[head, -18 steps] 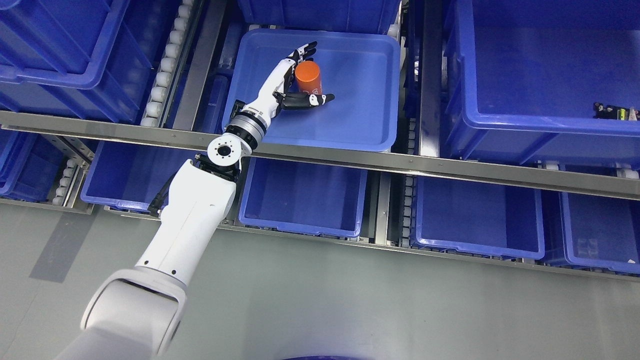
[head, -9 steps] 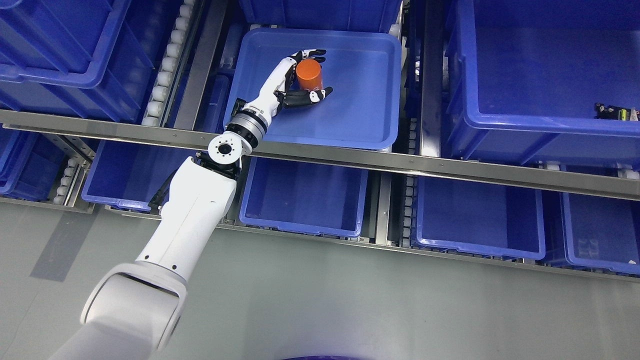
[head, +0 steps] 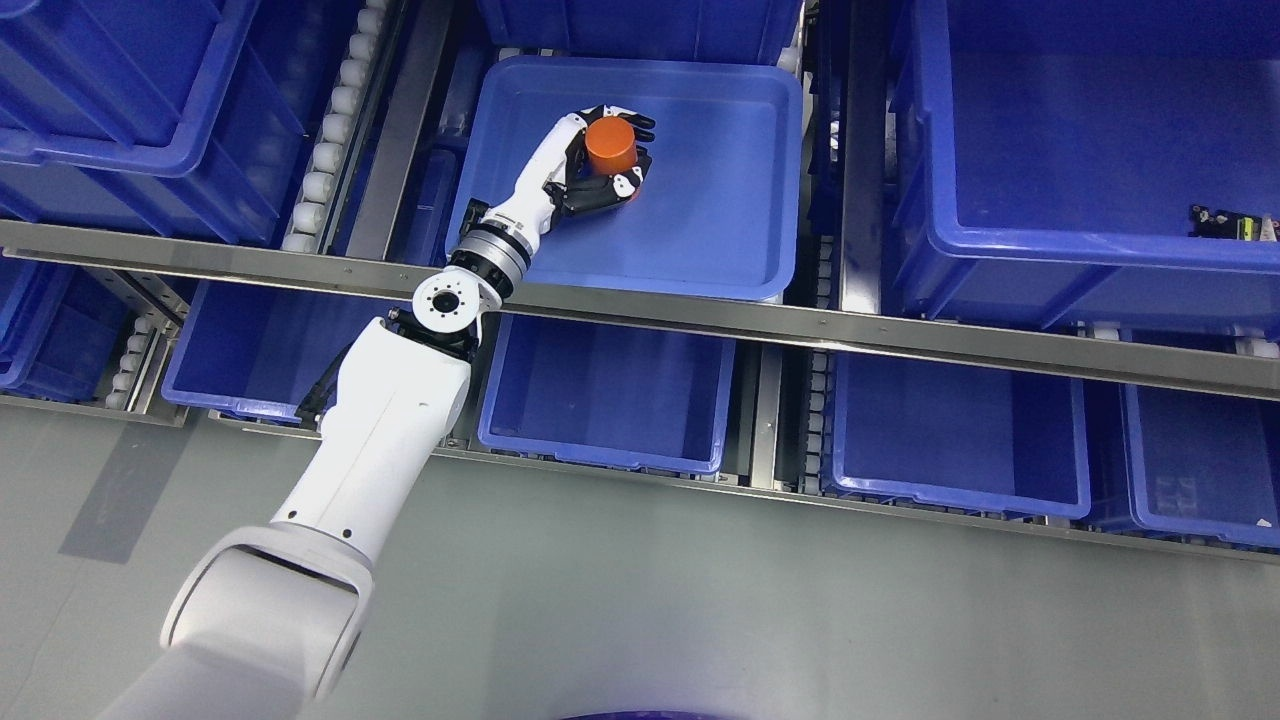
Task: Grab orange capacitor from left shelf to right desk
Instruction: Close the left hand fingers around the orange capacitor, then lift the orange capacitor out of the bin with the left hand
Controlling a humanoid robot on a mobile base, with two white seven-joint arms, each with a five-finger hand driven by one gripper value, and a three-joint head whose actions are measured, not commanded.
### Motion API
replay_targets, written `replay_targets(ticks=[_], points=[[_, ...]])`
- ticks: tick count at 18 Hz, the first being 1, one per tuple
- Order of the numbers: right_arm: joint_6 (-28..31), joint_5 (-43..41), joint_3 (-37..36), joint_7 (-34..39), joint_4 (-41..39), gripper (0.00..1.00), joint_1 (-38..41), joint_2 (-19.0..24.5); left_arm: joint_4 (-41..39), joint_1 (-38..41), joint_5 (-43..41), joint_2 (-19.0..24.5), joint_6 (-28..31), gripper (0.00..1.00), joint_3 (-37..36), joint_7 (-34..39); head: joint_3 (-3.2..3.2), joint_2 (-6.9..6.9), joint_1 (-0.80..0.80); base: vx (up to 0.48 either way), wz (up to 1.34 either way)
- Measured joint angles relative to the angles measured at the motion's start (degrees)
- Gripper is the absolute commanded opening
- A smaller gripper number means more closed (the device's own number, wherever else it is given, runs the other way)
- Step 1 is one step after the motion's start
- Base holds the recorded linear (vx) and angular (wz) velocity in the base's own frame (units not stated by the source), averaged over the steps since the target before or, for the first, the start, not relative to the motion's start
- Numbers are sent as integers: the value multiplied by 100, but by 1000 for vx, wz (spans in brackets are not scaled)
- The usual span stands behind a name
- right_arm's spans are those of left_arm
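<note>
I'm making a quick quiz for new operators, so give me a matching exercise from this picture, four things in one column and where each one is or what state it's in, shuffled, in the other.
Things:
1. orange capacitor
2. left hand
3. steel rail
4. small dark part

Places or states:
A. runs across the shelf front, below the shallow blue tray
B. fingers curled around a cylinder
C. lies in the deep blue bin at far right
D. upright, gripped inside the shallow blue tray

Pairs: 1-D, 2-B, 3-A, 4-C
</note>
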Motion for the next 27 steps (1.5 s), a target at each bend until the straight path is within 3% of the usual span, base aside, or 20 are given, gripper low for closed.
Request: replay_targets(ticks=[12, 16, 23, 27], points=[[0, 0, 0, 0, 0, 100, 0, 0, -417, 137, 413, 0, -652, 1, 347, -131, 0, 0, 0, 0, 0], [0, 0, 0, 0, 0, 100, 0, 0, -1205, 819, 458, 0, -827, 1, 597, -385, 0, 0, 0, 0, 0], [6, 0, 0, 0, 0, 100, 0, 0, -2583, 2171, 480, 0, -2325, 1, 1017, -460, 0, 0, 0, 0, 0], [32, 0, 0, 0, 0, 100, 0, 0, -3304, 2855, 482, 0, -2670, 1, 1198, -461, 0, 0, 0, 0, 0]])
